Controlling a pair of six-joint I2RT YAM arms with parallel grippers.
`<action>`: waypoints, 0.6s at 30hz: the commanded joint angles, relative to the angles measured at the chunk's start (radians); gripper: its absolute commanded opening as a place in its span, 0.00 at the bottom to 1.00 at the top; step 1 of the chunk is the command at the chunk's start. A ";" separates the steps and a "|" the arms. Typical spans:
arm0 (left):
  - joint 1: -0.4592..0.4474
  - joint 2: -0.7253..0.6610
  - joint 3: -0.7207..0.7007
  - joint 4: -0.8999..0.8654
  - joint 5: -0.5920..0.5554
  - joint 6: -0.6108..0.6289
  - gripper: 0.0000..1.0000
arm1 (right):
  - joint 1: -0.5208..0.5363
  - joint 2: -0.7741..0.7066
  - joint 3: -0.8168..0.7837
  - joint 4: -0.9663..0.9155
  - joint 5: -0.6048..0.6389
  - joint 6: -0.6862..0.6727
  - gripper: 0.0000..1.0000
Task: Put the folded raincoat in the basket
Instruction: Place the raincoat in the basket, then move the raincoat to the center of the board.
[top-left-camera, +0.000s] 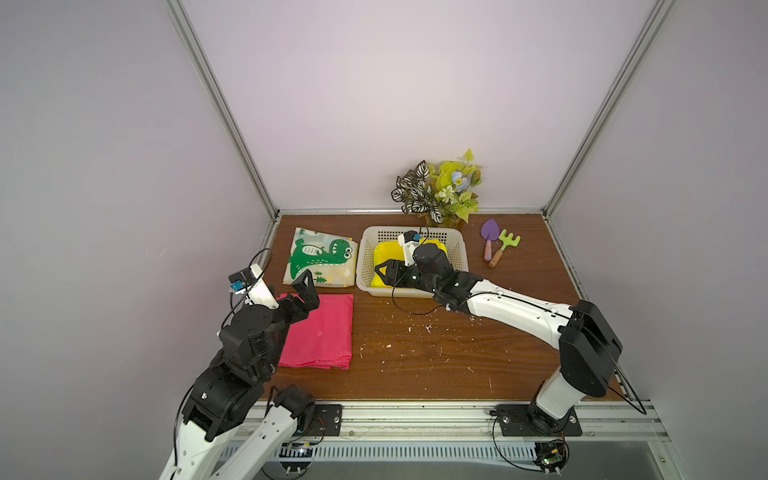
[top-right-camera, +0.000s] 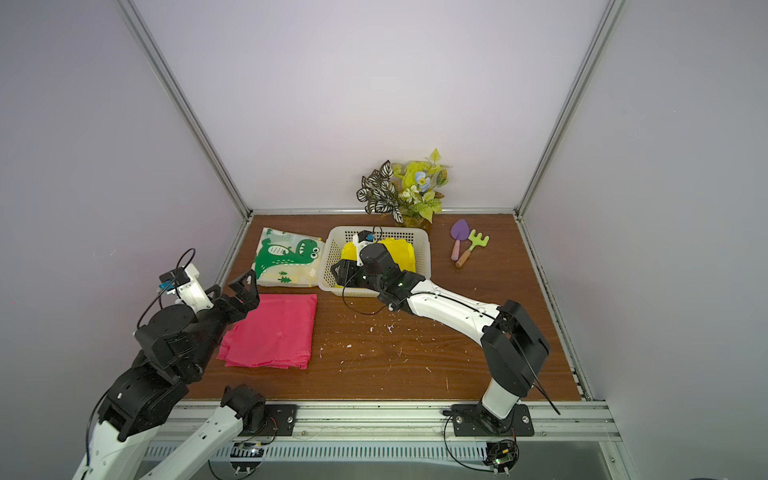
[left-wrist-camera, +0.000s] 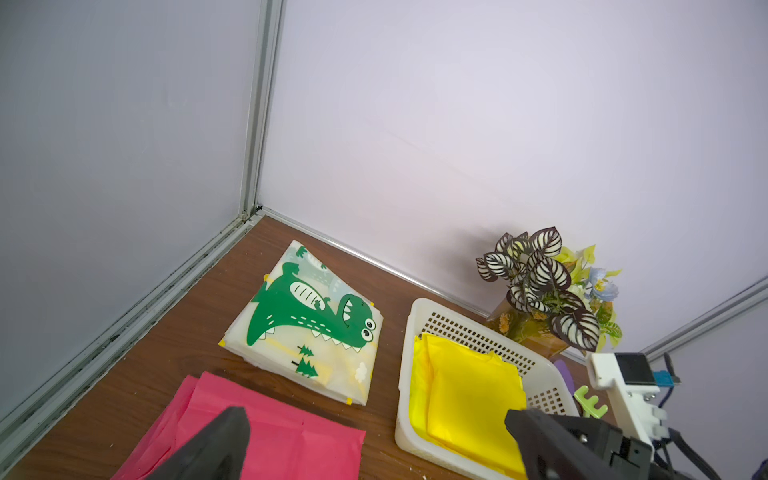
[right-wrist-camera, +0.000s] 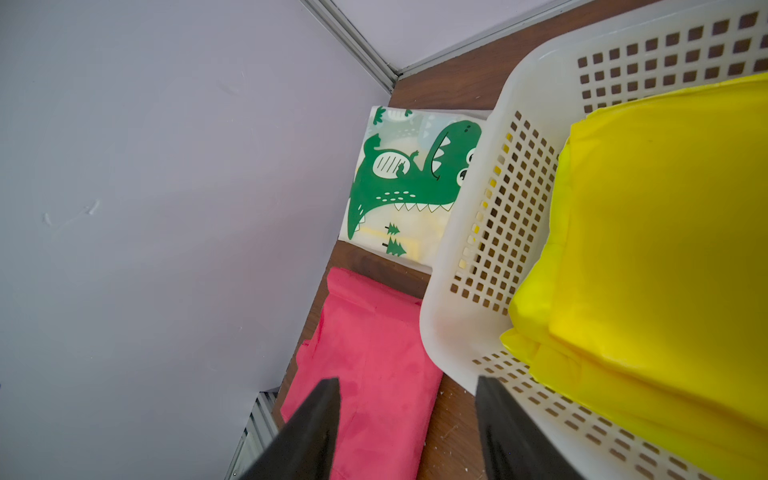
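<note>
**Yellow folded plastic raincoat (top-left-camera: 387, 252) down inside the shallow off-white perforated plastic basket (top-left-camera: 367, 262)**

Placed at the back of the brown wood-grain table (top-left-camera: 436, 353), with the rim clear all round. Right gripper (top-left-camera: 380, 271) well above the basket's near corner on the robot's left, fingers parted and gripping nothing. Contact with the raincoat not possible to judge from above. Much of the yellow hidden in both top views under the right arm's black wrist.

Shown far better from the right wrist: stacked yellow layers (right-wrist-camera: 665, 249) pressed against the grid wall (right-wrist-camera: 490, 232). Also two dark fingers well apart (right-wrist-camera: 407, 380), with only table and a folded pink sheet (right-wrist-camera: 374, 353) in the gap.

From the left wrist, the yellow (left-wrist-camera: 469, 395) lying flat against the basket's far wall. One dark finger (left-wrist-camera: 216, 444) low over the pink. A dark block on the other side, too close to the right arm's white camera mount to tell whose.

Left gripper (top-left-camera: 300, 291) spread wide and empty over the far corner of the pink sheet (top-left-camera: 324, 332), best seen in both top views. Flat cream-and-green dinosaur-print packet (top-left-camera: 322, 257) just beside the basket, on the robot's left. Artificial leafy plant (top-left-camera: 440, 187) behind the basket. Purple toy trowel (top-left-camera: 489, 239) and green toy rake (top-left-camera: 505, 247) whole only from above.
</note>
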 joint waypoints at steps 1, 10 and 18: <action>0.010 -0.013 -0.011 -0.131 0.024 -0.007 0.99 | 0.059 0.031 0.055 -0.023 0.073 0.054 0.59; 0.010 -0.001 0.083 -0.196 -0.083 0.109 1.00 | 0.165 0.153 0.178 -0.044 0.028 0.112 0.60; 0.010 -0.091 0.069 -0.227 -0.148 0.054 0.99 | 0.252 0.196 0.186 -0.045 0.055 0.142 0.60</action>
